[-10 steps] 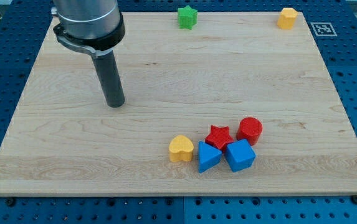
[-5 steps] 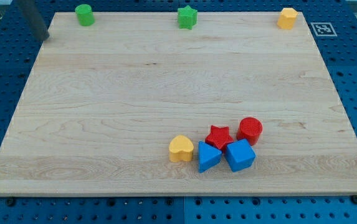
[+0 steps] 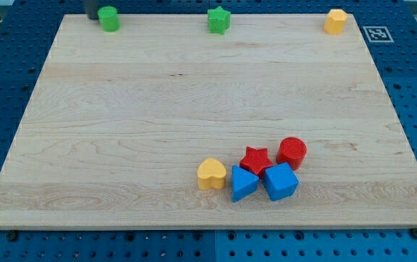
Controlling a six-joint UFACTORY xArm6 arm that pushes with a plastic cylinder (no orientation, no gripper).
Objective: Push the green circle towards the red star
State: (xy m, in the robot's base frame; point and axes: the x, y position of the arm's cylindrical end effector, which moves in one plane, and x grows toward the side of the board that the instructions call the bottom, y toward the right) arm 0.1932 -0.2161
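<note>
- The green circle (image 3: 108, 18) sits at the upper left of the frame, on the board's far edge near its left corner.
- My tip (image 3: 92, 14) shows only as a dark stub cut off by the top of the frame, just beside the green circle on its left; whether it touches the block I cannot tell. The rod has no jaws, so it grasps nothing.
- The red star (image 3: 255, 158) lies in the lower right of centre, well apart from the green circle, down and to the right along a long diagonal.
- My tip stands roughly on the far side of the green circle from the red star, perhaps slightly too far to the left; a push down and right looks workable from there.
- The wooden board (image 3: 121, 145) between them is bare, so the path is open.
- The red star is crowded: a red cylinder (image 3: 292, 153) to its right, a blue triangular block (image 3: 243, 183) and a blue cube (image 3: 280, 181) just below it, a yellow heart (image 3: 211, 174) to its left.
- The green star (image 3: 218, 20) and a yellow block (image 3: 335, 21) sit along the top edge, clear of the diagonal.
- Risk: the green circle hugs the edge and could slide along it rather than inward.
</note>
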